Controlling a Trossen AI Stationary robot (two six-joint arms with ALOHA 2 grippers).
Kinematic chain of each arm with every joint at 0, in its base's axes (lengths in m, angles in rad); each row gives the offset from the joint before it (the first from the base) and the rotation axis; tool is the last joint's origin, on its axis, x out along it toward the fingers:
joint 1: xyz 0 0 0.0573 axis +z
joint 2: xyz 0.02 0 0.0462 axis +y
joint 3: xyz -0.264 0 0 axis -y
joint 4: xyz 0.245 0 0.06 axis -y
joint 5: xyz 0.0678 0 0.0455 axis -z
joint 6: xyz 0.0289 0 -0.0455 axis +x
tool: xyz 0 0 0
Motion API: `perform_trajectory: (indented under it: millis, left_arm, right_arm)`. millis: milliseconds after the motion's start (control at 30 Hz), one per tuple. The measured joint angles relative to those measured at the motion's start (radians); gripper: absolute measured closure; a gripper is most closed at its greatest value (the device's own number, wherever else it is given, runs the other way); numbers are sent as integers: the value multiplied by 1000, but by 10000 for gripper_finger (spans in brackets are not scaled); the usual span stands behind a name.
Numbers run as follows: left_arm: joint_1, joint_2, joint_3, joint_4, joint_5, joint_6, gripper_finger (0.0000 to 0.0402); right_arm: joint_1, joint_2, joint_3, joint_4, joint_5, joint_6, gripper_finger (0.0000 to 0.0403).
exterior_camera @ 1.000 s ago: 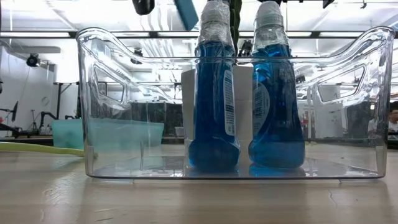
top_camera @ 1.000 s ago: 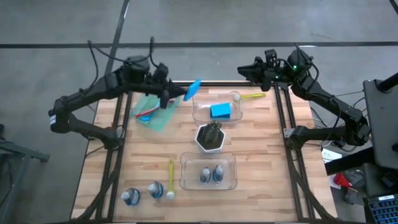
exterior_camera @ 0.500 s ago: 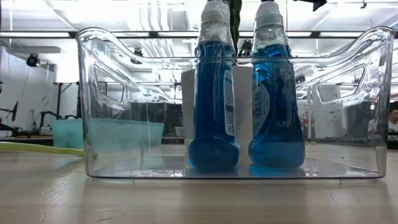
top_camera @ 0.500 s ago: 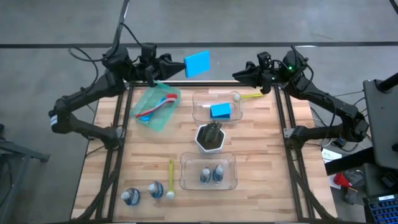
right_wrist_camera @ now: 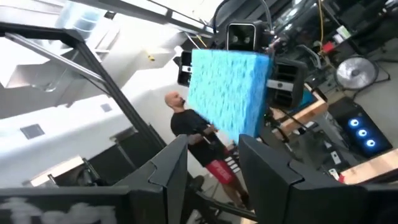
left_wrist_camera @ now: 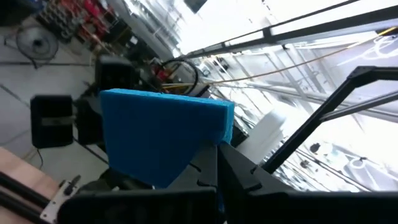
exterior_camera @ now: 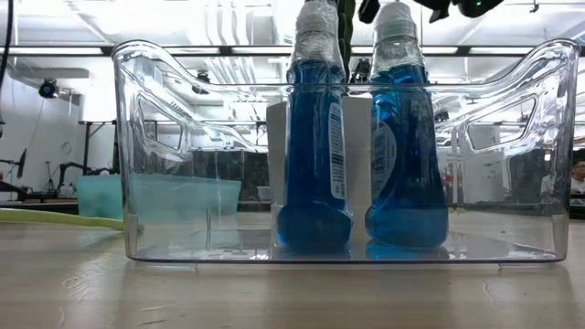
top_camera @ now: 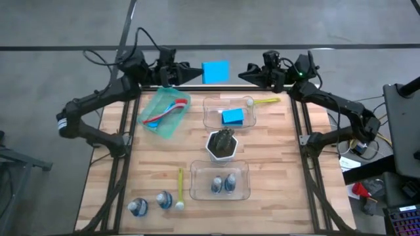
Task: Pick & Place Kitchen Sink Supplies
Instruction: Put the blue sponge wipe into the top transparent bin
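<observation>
My left gripper point(top_camera: 197, 73) is shut on a flat blue sponge point(top_camera: 215, 71) high over the table's far edge. My right gripper point(top_camera: 241, 73) faces it from the right, open. In the right wrist view the sponge point(right_wrist_camera: 230, 99) stands just beyond the gap between the fingers point(right_wrist_camera: 214, 165), untouched. A second blue sponge point(top_camera: 232, 117) lies in a clear bin point(top_camera: 209, 119). Two bottles of blue liquid point(exterior_camera: 315, 137) stand in the near clear bin point(top_camera: 197, 187), and two more bottles point(top_camera: 137, 207) stand at the near left beside a yellow brush point(top_camera: 180, 187). My left gripper pinches the sponge between its two fingers at the sponge's left edge point(left_wrist_camera: 202, 158). The fingers come about level from the table's left. The sponge sticks out past the fingertips toward the right gripper, lifted clear of everything.
A green tray point(top_camera: 172, 124) with red and blue brushes lies at the far left. A white pot with a dark plant point(top_camera: 222, 144) stands mid-table. A green-yellow brush point(top_camera: 266, 101) lies at the far right. A person shows in the room behind in the right wrist view.
My left gripper has carried the sponge from over the far bin up and past the table's far edge, then slightly right, rolling so the sponge's broad face now shows from above. My right gripper has moved left toward the sponge.
</observation>
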Motion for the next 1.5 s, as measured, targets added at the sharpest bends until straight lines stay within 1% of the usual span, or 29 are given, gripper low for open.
perform_trajectory:
  millis: [300, 500, 600, 767, 1033, 1267, 1500]
  left_arm:
    - [0, 43, 0, 109, 34, -70, 401]
    - [0, 45, 0, 116, 39, -77, 401]
    - [0, 45, -1, 150, 43, -83, 401]
    - [0, 44, -1, 176, 57, -97, 401]
    - [0, 65, -1, 171, 61, -100, 401]
    - [-1, 56, -1, 174, 73, -102, 401]
    - [-1, 49, -1, 175, 77, -101, 401]
  right_arm:
    - [3, 71, 82, 5, -10, -4, 269]
    - [13, 112, 139, 7, -41, -17, 256]
    - [14, 132, 157, 5, -56, -21, 247]
    - [23, 160, 184, 6, -59, -21, 231]
    - [59, 203, 249, 9, -69, -32, 227]
    - [56, 201, 263, 9, -83, -60, 243]
    - [57, 201, 266, 9, -86, -65, 275]
